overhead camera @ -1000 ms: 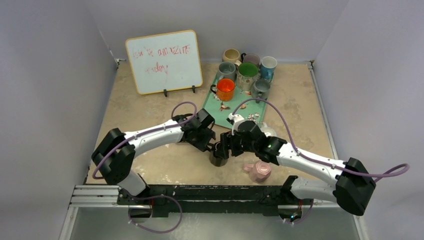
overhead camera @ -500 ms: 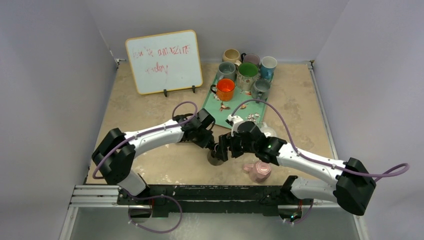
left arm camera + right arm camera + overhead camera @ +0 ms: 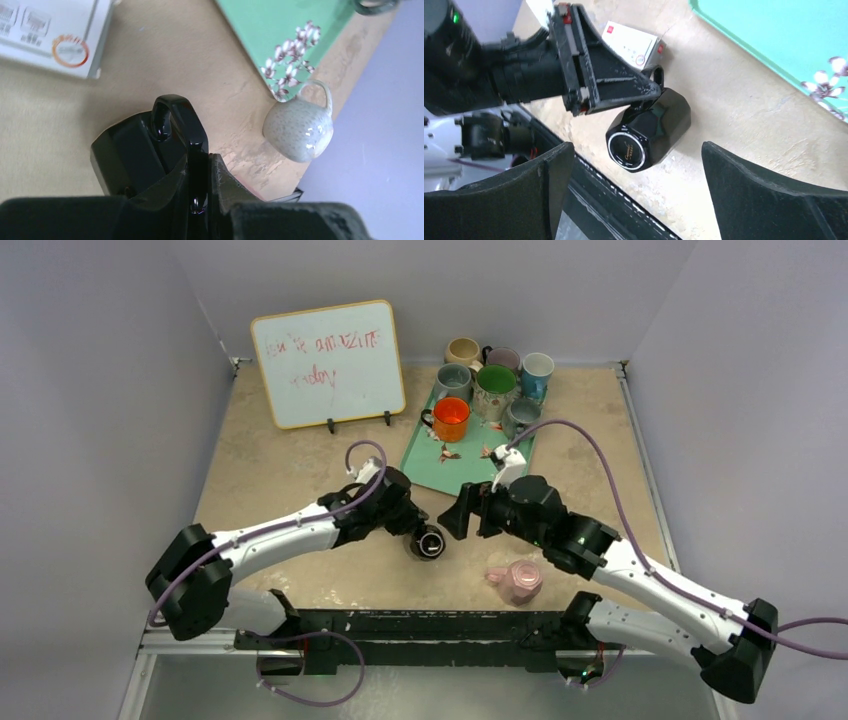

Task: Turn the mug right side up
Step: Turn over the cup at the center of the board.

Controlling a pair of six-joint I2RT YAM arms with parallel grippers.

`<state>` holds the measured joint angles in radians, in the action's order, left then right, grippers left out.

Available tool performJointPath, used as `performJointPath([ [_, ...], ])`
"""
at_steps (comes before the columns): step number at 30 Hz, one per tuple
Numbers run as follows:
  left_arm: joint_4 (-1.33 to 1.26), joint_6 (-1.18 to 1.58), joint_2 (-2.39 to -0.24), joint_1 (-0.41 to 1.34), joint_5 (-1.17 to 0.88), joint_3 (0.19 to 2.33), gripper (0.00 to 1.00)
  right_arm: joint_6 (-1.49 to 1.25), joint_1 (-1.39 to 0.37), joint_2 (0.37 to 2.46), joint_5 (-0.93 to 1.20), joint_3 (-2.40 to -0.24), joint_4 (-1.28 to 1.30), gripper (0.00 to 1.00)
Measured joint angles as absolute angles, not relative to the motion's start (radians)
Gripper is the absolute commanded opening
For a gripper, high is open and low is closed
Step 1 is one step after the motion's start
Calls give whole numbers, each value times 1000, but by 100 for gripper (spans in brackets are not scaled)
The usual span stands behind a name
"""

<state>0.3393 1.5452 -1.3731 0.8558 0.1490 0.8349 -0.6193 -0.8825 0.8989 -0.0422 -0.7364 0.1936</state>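
Black mug at frame centre, tilted, handle clamped in left gripper; right gripper beside it, jaws wide apart.

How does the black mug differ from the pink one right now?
The black mug is tipped on its side, base toward the right wrist camera; the pink mug rests on the table. The left gripper is shut on the black mug's handle; nothing touches the pink mug. Both are off the green tray.
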Motion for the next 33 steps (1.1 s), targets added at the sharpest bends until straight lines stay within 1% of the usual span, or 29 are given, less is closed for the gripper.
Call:
performJointPath([
  [4, 212, 1380, -1320, 860, 180, 781, 0, -655, -883, 900, -123, -804, 256, 99],
  [9, 39, 1179, -1284, 860, 192, 699, 0, -668, -869, 969, -153, -897, 326, 92],
  [13, -84, 1045, -1283, 860, 183, 641, 0, -668, -844, 1000, -152, -931, 355, 90],
  [18, -179, 934, -1298, 867, 154, 607, 0, -648, -781, 1042, -93, -931, 355, 88],
  [21, -223, 859, -1311, 887, 150, 606, 0, -607, -707, 1086, 11, -931, 339, 85],
  [23, -256, 797, -1312, 907, 152, 603, 0, -570, -673, 1122, 64, -936, 335, 81],
  [28, -348, 558, -1312, 1014, 171, 585, 0, -506, -655, 1226, 123, -1034, 407, 62],
  [33, -453, 371, -1312, 1069, 130, 543, 0, -490, -654, 1221, 151, -1082, 431, 49],
])
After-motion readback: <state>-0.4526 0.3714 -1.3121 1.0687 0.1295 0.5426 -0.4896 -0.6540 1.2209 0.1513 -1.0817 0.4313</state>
